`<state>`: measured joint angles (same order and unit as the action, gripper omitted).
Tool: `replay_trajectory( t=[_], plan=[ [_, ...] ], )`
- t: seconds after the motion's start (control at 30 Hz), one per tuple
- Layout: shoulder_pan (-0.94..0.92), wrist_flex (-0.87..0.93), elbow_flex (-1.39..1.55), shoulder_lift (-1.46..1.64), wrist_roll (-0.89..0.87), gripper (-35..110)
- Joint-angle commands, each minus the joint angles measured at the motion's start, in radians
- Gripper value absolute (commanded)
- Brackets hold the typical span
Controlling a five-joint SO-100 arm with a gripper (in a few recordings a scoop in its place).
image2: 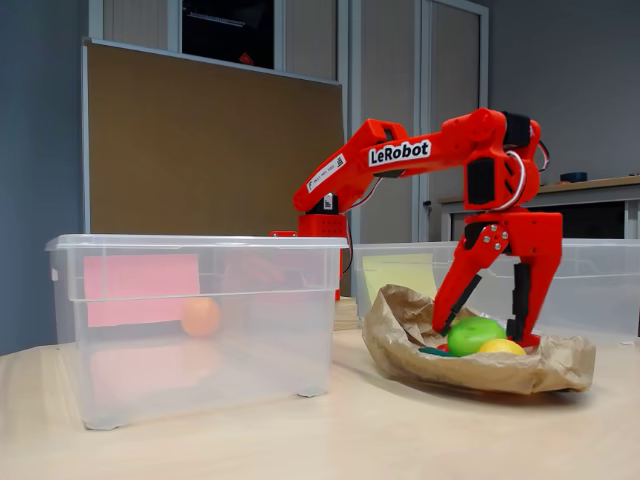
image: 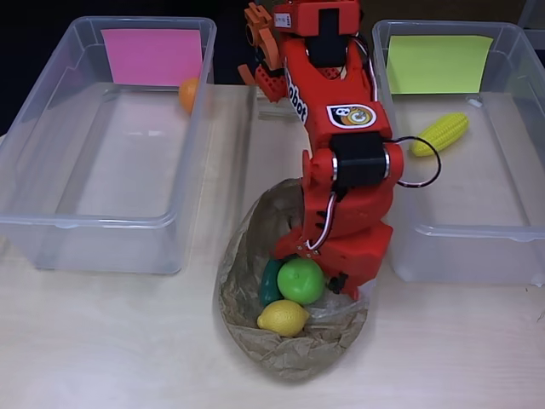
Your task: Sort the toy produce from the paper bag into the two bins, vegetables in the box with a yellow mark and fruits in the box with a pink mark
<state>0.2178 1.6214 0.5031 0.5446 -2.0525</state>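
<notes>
In the overhead view, the paper bag [image: 294,354] lies open at the near edge of the table. A yellow lemon [image: 283,318] sits closest in it. Just past the lemon, at about 1 o'clock from it, sits a round green fruit [image: 301,280]. A dark green thing [image: 270,283] pokes out at 9 o'clock from the green fruit, touching it.

The red arm reaches down into the bag from the far side. In the fixed view, the gripper [image2: 487,325] has its two fingers spread wide, one on each side of the green fruit [image2: 475,335]. The fruit lies right below the gripper, at 6 o'clock. It is round, so no side is the long one. I think the fingers are not pinching it yet, but the bag edge hides the tips.

Farther back are the two bins. The pink bin [image: 51,153] is at 10 o'clock from the bag and holds an orange [image: 188,95]. The yellow bin [image: 511,153] is at 2 o'clock and holds a corn cob [image: 440,134].
</notes>
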Motion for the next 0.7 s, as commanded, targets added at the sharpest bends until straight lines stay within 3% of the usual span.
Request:
replay_trajectory(
  t=[0.0, 0.4, 0.67],
  plan=[
    [0.017, 0.032, -0.017, 0.023, -0.009, 37],
    [0.011, 0.014, -0.104, -0.06, 0.071, 35],
    [0.0, 0.152, -0.394, -0.21, 0.104, 24]
  ],
)
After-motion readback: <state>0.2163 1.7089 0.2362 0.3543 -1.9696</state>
